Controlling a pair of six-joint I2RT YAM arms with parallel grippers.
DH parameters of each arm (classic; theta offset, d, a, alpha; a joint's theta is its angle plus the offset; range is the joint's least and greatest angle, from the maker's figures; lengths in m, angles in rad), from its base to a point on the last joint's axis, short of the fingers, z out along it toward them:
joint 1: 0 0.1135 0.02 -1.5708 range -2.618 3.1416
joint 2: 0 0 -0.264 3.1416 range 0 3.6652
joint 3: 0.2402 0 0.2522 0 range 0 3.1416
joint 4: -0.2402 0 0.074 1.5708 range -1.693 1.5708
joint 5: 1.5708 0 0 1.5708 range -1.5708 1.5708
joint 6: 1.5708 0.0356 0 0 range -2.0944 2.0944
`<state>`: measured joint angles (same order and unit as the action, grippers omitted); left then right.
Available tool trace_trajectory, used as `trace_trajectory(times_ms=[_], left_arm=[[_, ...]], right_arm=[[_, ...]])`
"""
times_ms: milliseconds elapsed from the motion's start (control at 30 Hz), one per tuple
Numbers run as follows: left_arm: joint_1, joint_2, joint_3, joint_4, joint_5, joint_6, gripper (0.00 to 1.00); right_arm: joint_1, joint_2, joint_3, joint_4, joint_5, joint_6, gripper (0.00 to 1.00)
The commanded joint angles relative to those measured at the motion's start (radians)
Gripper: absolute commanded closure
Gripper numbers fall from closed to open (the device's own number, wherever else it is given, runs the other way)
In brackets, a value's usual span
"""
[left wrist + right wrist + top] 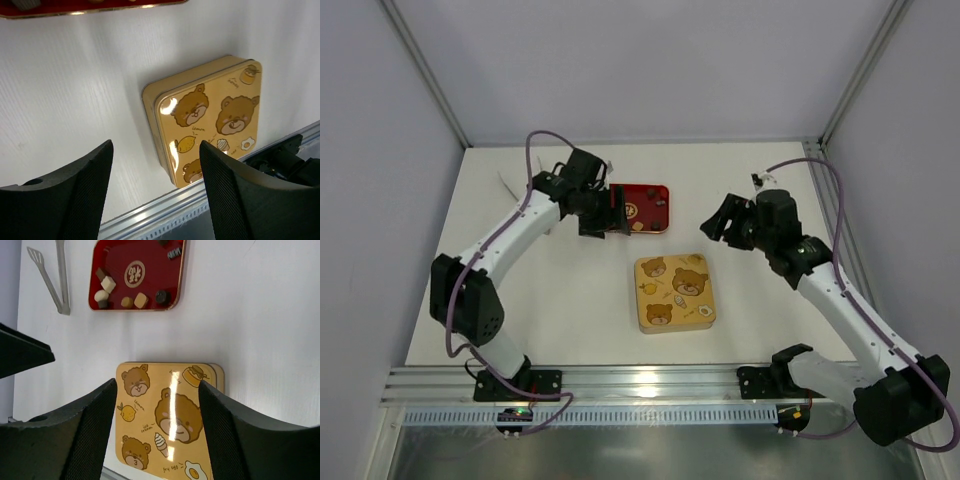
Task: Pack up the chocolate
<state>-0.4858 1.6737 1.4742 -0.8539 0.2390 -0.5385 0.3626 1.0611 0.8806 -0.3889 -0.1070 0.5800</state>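
Chocolate [141, 300] lies in small pieces in the one red tray [150, 270], at the far middle of the white table [570, 290].

Two arms stand on that table. The left arm [510, 240] reaches to the tray's left end, and the right arm [840, 290] bends inward from the right side.

One square gold tin [675, 293] sits near the table's middle, just in front of the tray and apart from it. Its lid, printed with bears, is on. One pair of metal tongs [36, 256] lies flat on the table, just beside the tray's left end.

In the right wrist view I count nine pieces in the tray. Four are dark brown, three cream, one tan, and one is striped dark and light. The frame cuts the tray's far edge, so others may be hidden. None is in the tin.

The left gripper [155, 147] has its fingers spread wide with nothing between them. From above it covers the left end of the tray, but it does not touch the tray. The right gripper [157, 385] is likewise spread wide and holds nothing. It hangs to the right of the tray, beyond the tin's far right corner, touching neither.
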Motion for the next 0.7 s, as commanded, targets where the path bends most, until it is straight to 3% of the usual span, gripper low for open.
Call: trace_trajectory(times_ms=[0,100,400,667], left_arm=[[0.001,-0.138,0.078,-0.062,-0.035,0.058,0.31],[0.001,-0.228,0.066,-0.045,-0.043,0.055,0.31],[0.001,-0.465,-0.015,-0.060,-0.107,0.069,0.28],[0.001,-0.500,-0.028,-0.079,-0.107,0.089,0.28]], right_arm=[[-0.008,-0.056,0.119,-0.100,0.070,-0.064,0.32],[-0.010,-0.114,0.156,-0.132,0.148,-0.091,0.25],[-0.010,-0.257,0.161,-0.219,0.280,-0.114,0.23],[-0.010,-0.296,0.113,-0.193,0.305,-0.100,0.19]])
